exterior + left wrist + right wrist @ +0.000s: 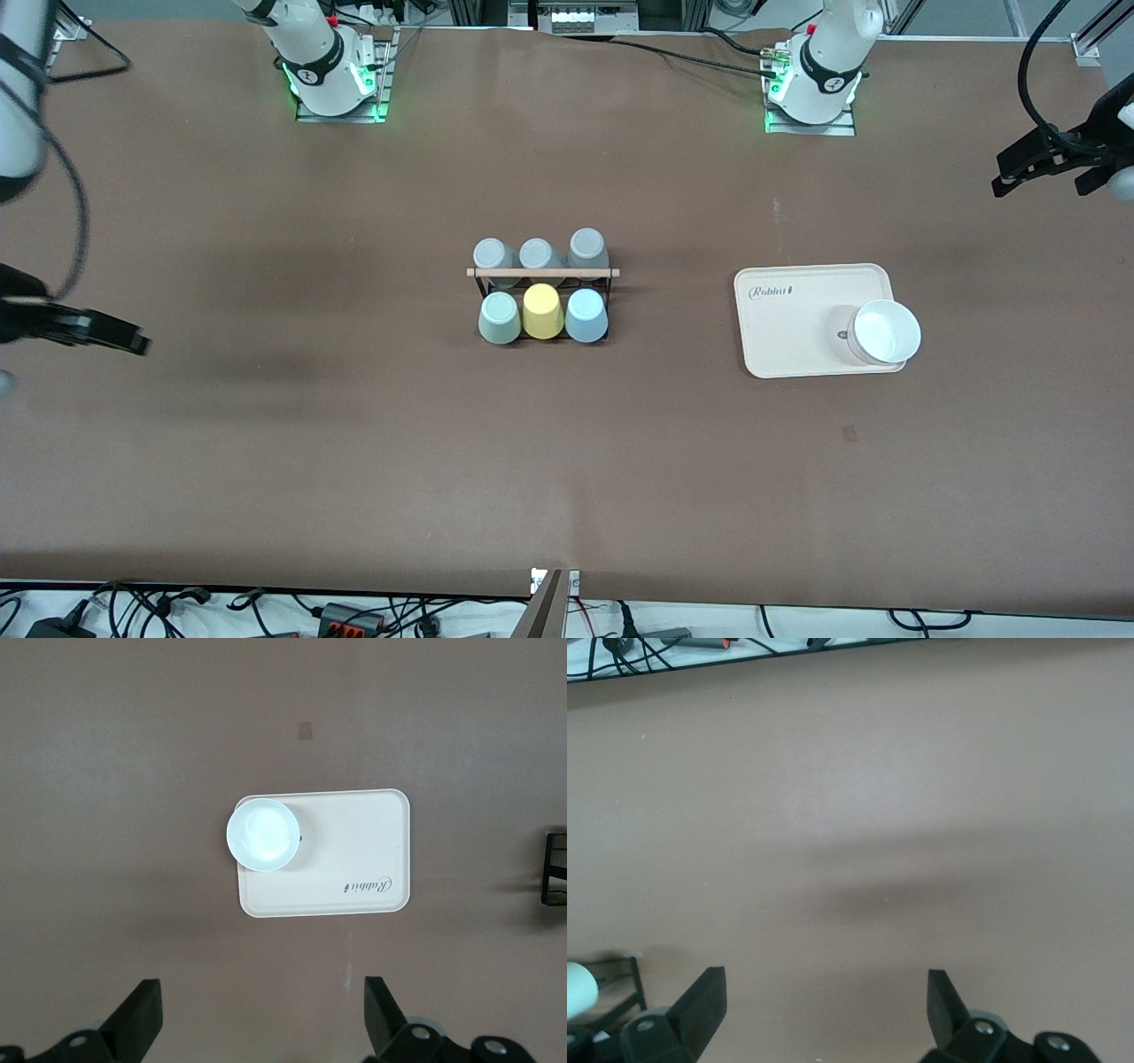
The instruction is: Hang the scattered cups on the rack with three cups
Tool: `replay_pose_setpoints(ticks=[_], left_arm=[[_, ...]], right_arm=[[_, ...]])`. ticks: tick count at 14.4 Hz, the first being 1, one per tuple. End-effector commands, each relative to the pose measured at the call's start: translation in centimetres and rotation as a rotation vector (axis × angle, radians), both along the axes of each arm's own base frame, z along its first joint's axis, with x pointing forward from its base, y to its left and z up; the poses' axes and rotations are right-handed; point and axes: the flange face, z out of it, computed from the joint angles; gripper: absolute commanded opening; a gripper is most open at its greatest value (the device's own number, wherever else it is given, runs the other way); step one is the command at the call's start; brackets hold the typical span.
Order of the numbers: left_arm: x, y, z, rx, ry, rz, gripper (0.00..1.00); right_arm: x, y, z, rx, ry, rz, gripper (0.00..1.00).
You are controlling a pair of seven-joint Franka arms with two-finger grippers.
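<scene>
The rack [542,273], a black wire frame with a wooden rod on top, stands mid-table. On its side nearer the camera, a mint green cup [499,317], a yellow cup [542,311] and a light blue cup [586,315] sit bottom up in a row. My left gripper [1038,187] hangs open and empty at the left arm's end of the table. In the left wrist view the left gripper [261,1010] looks down on a cream tray with a white bowl on it. My right gripper [106,341] hangs open and empty at the right arm's end. Beside the right gripper [824,1001], a rack corner [611,988] and the mint cup [578,989] show.
Three grey cups [537,257] sit on the rack's side farther from the camera. A cream tray [797,319] lies toward the left arm's end, with a white bowl [884,332] on its corner. The tray [354,850] and bowl [263,834] also appear in the left wrist view.
</scene>
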Motion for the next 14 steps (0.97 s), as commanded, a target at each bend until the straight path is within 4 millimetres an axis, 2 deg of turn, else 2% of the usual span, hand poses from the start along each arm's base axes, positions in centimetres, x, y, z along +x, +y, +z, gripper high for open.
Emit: replay_pose_setpoints(ticks=[1, 5, 8, 11, 12, 14], left_arm=[[1.1, 0.3, 0.4, -0.033, -0.009, -0.012, 1.0], [1.2, 0.3, 0.5, -0.034, -0.012, 0.002, 1.0], [2.4, 0.3, 1.1, -0.032, -0.03, 0.0, 1.0], [2.1, 0.5, 1.3, -0.035, -0.028, -0.006, 1.0], [2.0, 0.9, 1.5, -0.036, -0.031, 0.003, 1.0], [2.0, 0.4, 1.6, -0.036, -0.032, 0.0, 1.0]], right_arm=[[-2.1, 0.2, 2.1, -0.034, -0.02, 0.057, 1.0], [-3.8, 0.0, 2.1, -0.048, -0.018, 0.089, 1.0], [-7.5, 0.1, 1.2, -0.059, -0.06, 0.098, 1.0], [-10.6, 0.9, 1.0, -0.063, -0.067, 0.112, 1.0], [-11.0, 0.8, 1.1, -0.062, -0.063, 0.11, 1.0], [-11.2, 0.7, 1.1, -0.057, -0.041, 0.109, 1.0]])
